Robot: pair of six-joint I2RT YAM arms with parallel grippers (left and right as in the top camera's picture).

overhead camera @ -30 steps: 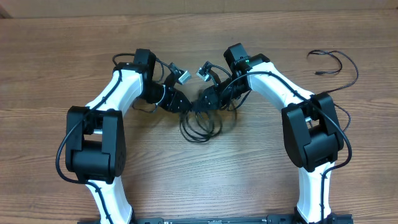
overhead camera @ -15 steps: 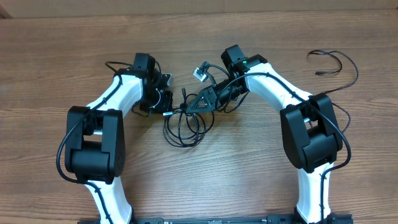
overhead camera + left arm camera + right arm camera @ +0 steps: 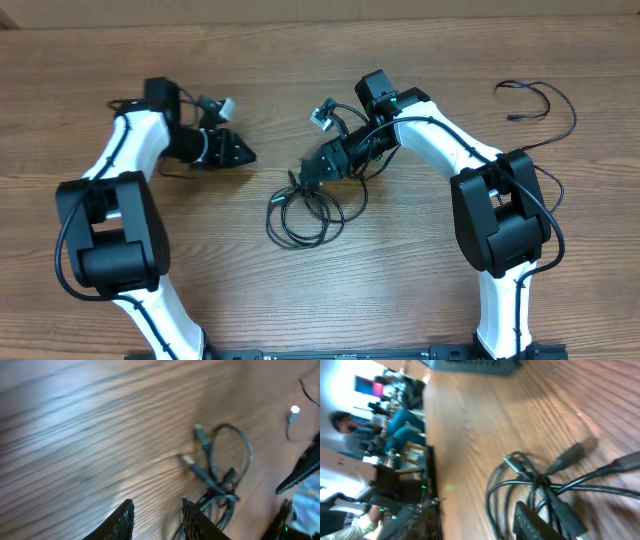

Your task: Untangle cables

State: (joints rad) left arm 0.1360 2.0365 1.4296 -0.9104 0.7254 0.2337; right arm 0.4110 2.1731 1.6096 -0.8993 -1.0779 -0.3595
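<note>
Closest to the robot's base, the table [image 3: 400, 300] is just bare wood. A little farther on lies the knot of cables [image 3: 305, 212]. It is a bunch of thin black cords that loop over each other and cross in the middle. Two small plugs [image 3: 200, 435] stick out of the knot on its far side.

Just past the knot is the right gripper [image 3: 305, 172]. It hangs right over the knot's far edge. Its jaws stand apart, and its own camera shows wood and loops of cord between them. One cord runs close by one finger [image 3: 535, 520], but I cannot tell if it touches. Nothing is pinched.

Well to the left of the knot, and a bit farther back, is the left gripper [image 3: 247, 155]. Its jaws are apart too, with only wood between them. It holds nothing and is nowhere near the cords.

Far to the right of the knot, near the back of the table, one black cord [image 3: 545, 105] lies all by itself in a loose curve.

So I think one cord is already free, and that part is done. The knot looks as mixed up as can be, with no cord pulled out of it. Most of the job is left, and a gripper needs to grab a plug to start.
</note>
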